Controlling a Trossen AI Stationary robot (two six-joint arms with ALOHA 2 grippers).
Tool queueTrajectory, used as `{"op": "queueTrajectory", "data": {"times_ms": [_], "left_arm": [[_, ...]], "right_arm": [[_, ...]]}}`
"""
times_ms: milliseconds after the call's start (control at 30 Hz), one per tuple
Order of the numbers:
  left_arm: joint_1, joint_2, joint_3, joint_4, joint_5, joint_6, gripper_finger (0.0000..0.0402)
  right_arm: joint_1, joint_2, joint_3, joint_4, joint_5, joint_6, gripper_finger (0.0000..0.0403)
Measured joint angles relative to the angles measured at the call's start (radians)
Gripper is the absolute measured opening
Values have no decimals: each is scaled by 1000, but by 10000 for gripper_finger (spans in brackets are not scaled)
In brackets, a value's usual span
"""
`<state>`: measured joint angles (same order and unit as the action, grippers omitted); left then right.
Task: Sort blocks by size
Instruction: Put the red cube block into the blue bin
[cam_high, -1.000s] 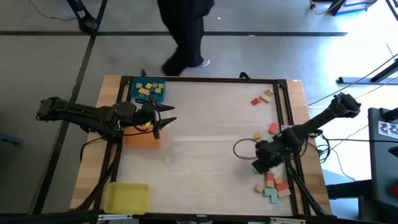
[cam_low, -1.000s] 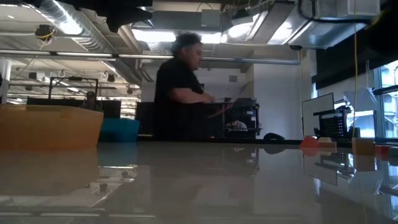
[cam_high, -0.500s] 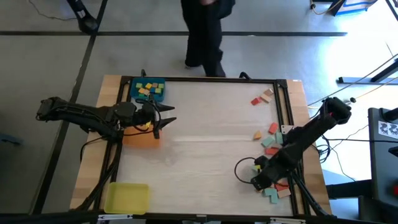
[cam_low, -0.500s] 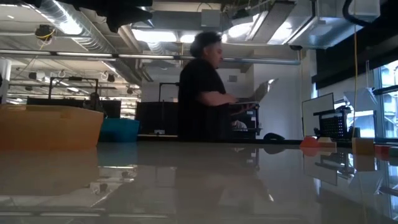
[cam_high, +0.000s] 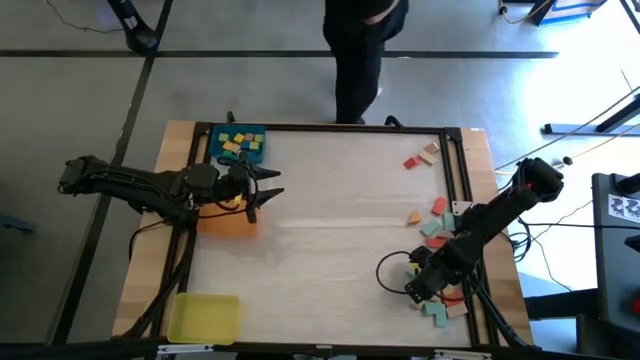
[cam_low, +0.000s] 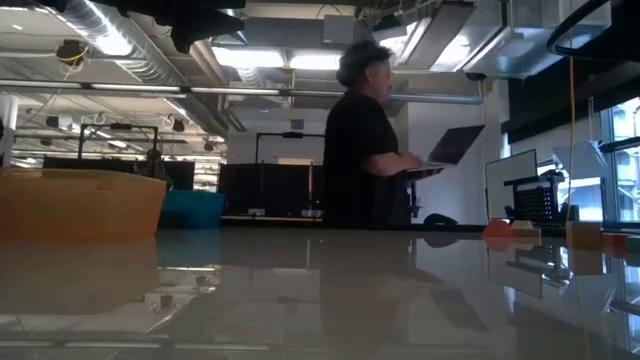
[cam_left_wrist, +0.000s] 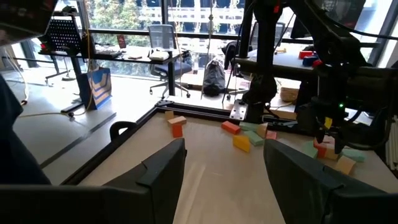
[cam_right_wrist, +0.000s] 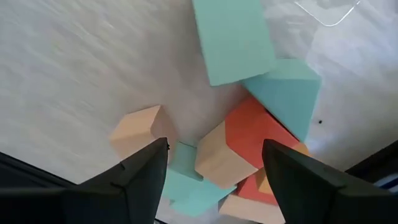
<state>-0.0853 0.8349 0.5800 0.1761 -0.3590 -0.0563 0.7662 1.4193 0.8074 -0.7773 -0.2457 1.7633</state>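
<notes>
Small wooden blocks lie in a pile (cam_high: 445, 300) near the table's near right corner. More of them lie loose at the right (cam_high: 432, 222) and at the far right (cam_high: 423, 156). My right gripper (cam_high: 415, 288) points steeply down over the pile, open. In its wrist view its fingers stand either side of a tan block (cam_right_wrist: 219, 160), beside a red block (cam_right_wrist: 255, 130), teal blocks (cam_right_wrist: 233, 37) and another tan one (cam_right_wrist: 137, 130). My left gripper (cam_high: 265, 192) is open and level above the orange tray (cam_high: 225, 222), with nothing between its fingers (cam_left_wrist: 224, 149).
A blue tray (cam_high: 240, 146) holding several blocks sits at the far left. A yellow tray (cam_high: 205, 318) sits at the near left corner. A black frame (cam_high: 455, 180) rims the table. A person (cam_high: 360, 50) stands beyond the far edge. The middle of the table is bare and whitish.
My right gripper has swung toward the table's near edge and sunk, tipping more steeply down, and now stands over the near right pile of blocks. Its fingers have stayed open. The person beyond the far edge has walked toward the right.
</notes>
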Motion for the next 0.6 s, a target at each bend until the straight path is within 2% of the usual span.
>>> {"op": "queueTrajectory", "data": {"times_ms": [300, 433, 600], "left_arm": [[0, 0, 0, -10, 0, -13, 205], [0, 0, 0, -7, 0, -15, 205], [0, 0, 0, -3, 0, -15, 205]], "right_arm": [[0, 10, -9, -4, -1, -9, 262], [-1, 19, -28, 18, -40, -20, 262], [-22, 20, -23, 22, -31, -75, 262]]}}
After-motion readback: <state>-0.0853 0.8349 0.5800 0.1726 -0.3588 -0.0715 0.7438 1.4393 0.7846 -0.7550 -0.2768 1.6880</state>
